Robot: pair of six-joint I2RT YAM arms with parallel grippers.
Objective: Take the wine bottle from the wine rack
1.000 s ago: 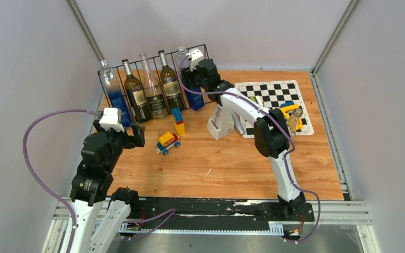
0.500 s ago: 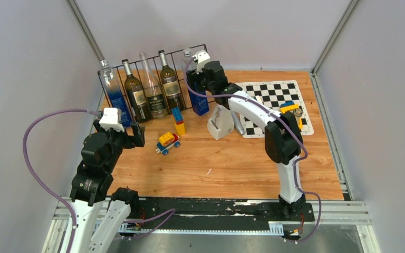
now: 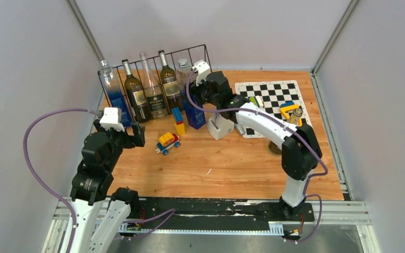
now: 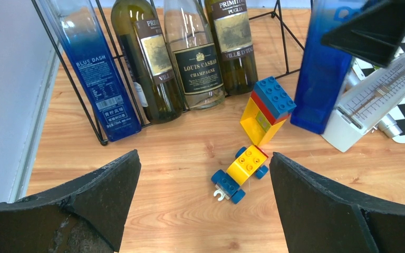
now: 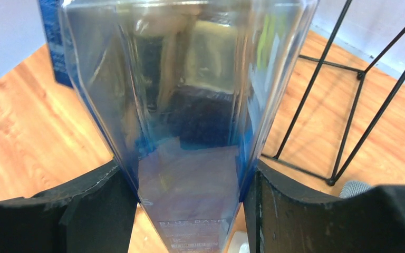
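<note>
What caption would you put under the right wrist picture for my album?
The right tool squeezes a blue bottle, with the wire rack beside it.

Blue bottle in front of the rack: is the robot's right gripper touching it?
Touching. The right wrist view shows the fingers of the right gripper pressed against both sides of the blue bottle, no gap.

left arm folded low, left hand (image 4: 204,205) spread wide; right arm reaching forward, right hand (image 3: 196,95) gripping.
</note>
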